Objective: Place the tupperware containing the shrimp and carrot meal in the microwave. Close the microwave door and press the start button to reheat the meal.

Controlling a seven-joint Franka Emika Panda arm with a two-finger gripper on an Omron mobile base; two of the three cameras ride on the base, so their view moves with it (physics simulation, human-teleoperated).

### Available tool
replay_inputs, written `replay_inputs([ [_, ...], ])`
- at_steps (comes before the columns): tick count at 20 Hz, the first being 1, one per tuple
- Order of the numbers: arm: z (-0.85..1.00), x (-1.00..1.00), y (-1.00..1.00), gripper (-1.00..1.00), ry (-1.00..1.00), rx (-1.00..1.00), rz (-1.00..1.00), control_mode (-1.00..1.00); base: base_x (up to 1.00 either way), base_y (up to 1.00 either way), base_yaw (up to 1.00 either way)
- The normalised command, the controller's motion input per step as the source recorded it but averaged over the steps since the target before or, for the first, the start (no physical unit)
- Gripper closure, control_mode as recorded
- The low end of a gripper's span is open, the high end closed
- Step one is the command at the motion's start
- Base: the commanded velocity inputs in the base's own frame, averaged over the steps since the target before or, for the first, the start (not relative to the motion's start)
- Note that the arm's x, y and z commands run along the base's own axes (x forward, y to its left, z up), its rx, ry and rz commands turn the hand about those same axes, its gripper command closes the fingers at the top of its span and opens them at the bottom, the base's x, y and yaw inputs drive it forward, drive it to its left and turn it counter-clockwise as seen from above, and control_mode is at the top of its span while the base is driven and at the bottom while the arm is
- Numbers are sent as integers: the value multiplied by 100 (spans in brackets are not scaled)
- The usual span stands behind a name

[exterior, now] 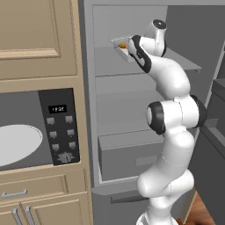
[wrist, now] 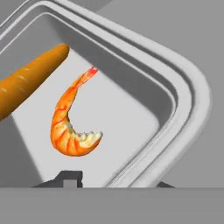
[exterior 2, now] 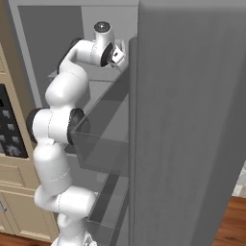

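The clear tupperware (exterior: 121, 43) sits on the upper shelf of an open fridge, and its pale corner (exterior 2: 121, 47) shows beside the hand. Inside it lie an orange shrimp (wrist: 70, 127) and a carrot stick (wrist: 30, 85). My gripper (exterior: 131, 49) (exterior 2: 115, 57) (wrist: 117, 181) is at the container's near edge, open. One fingertip (wrist: 70, 177) is inside and the other is outside the wall, with a gap left to the wall. The microwave (exterior: 26, 110) stands open at lower left, with its white turntable (exterior: 15, 143) and button panel (exterior: 59, 127). The microwave door is out of view.
The fridge shelf (exterior: 110, 63) juts out under the container. A grey drawer (exterior: 127, 154) sits lower in the fridge. The open fridge door (exterior 2: 192, 120) with its bins (exterior 2: 103, 144) stands close on the arm's right. Wooden cabinets (exterior: 30, 35) surround the microwave.
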Motion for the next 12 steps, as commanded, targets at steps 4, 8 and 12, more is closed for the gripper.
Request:
replay_inputs([
  [4,-15,-23,-3,100,-6,0,-4,-100,0,0,0],
  [8,-15,-51,-6,100,-3,0,-13,-100,0,0,0],
  [12,-8,-90,-14,100,-5,0,-16,-100,0,0,0],
])
